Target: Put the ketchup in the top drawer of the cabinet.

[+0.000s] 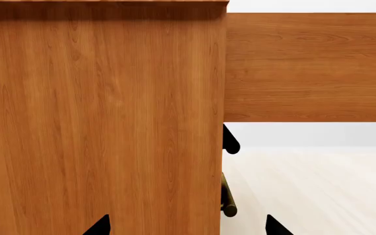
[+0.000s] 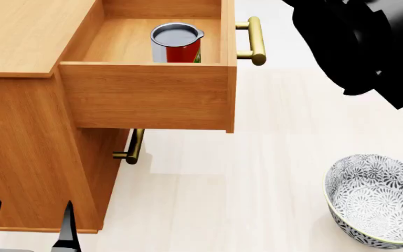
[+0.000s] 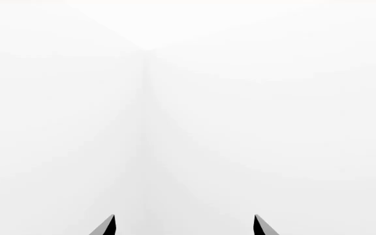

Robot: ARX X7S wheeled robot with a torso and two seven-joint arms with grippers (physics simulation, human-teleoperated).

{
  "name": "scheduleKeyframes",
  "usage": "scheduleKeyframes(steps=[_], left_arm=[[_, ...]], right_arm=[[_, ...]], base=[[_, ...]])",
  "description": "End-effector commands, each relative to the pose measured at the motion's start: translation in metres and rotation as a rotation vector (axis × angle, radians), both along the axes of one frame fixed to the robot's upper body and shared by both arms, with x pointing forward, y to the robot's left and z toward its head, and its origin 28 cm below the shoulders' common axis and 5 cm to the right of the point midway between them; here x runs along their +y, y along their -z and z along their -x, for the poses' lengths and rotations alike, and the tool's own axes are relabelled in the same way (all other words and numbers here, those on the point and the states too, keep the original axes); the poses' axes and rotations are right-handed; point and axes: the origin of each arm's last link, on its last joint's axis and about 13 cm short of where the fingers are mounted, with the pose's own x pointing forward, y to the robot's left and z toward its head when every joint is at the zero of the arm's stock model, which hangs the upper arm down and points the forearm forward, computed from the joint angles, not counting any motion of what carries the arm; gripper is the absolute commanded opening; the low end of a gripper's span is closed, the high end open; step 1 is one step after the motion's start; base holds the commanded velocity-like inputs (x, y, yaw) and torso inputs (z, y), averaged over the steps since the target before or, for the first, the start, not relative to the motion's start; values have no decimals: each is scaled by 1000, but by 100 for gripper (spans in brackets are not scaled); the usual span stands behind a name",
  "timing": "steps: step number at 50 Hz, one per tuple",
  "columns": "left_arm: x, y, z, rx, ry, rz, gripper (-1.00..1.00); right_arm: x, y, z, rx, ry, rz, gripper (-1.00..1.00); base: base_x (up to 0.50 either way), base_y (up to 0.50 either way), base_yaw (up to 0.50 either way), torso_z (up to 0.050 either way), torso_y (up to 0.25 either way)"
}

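The ketchup [image 2: 176, 43] is seen upright in the pulled-out top drawer [image 2: 149, 97]; pale wood floor [image 2: 257, 184] is spread below; both hands, left hand [image 2: 28, 223] and right hand [image 3: 184, 226], are spread empty.

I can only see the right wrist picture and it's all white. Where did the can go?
Observer: The ketchup stands upright inside the open top drawer.
Operator: Is a gripper holding it?
Observer: No. The left gripper is open, low beside the cabinet, away from the can.
Operator: Anything else down there?
Observer: A patterned bowl sits on the floor, apart from the cabinet.
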Motion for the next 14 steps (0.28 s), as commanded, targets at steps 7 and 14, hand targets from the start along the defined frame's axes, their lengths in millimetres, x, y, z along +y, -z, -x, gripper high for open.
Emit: scheduleKeyframes(steps=[7,14], left_arm=[[0,-14,1,-44,-1,-24,100],[0,-20,2,-66,1,-34,100]], right_arm=[[-21,34,93,-139,60,-38,100],[-30,59,111,-163,124,-35,100]], base=[[0,0,0,0,0],[0,0,0,0,0]])
